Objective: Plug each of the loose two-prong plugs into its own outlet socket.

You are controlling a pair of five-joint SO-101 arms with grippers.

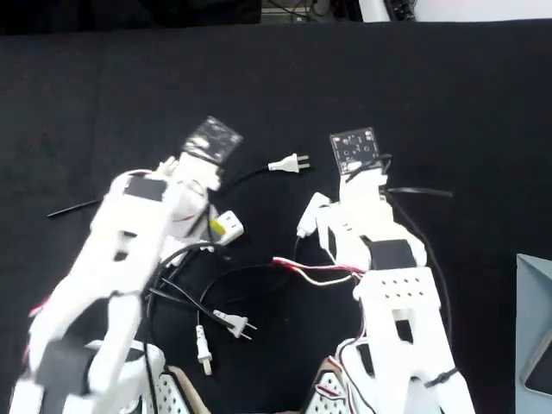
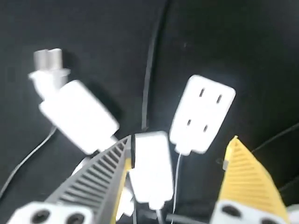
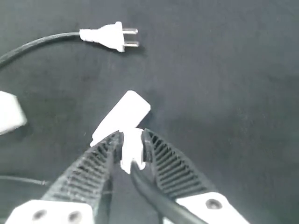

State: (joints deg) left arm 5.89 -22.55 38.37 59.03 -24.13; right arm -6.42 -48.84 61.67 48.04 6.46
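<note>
three loose plugs lay on the black table (image 1: 483, 103): a far plug (image 1: 289, 163) out between the arms, and two near plugs (image 1: 235, 323) by the bases. the right gripper (image 3: 131, 140) had its fingers pinched on a white held plug (image 3: 131, 148), by a small socket block (image 3: 122, 116); i couldn't tell whether it was seated. the left gripper (image 2: 181, 138) hung with fingers spread wide over a four-slot outlet (image 2: 202, 112), holding nothing. mating the held plug looked to be the step in hand. next it wanted a straight push with the block braced.

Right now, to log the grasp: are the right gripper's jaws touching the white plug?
Touching. In the right wrist view, the jaws of the right gripper press both sides of the white plug.
</note>
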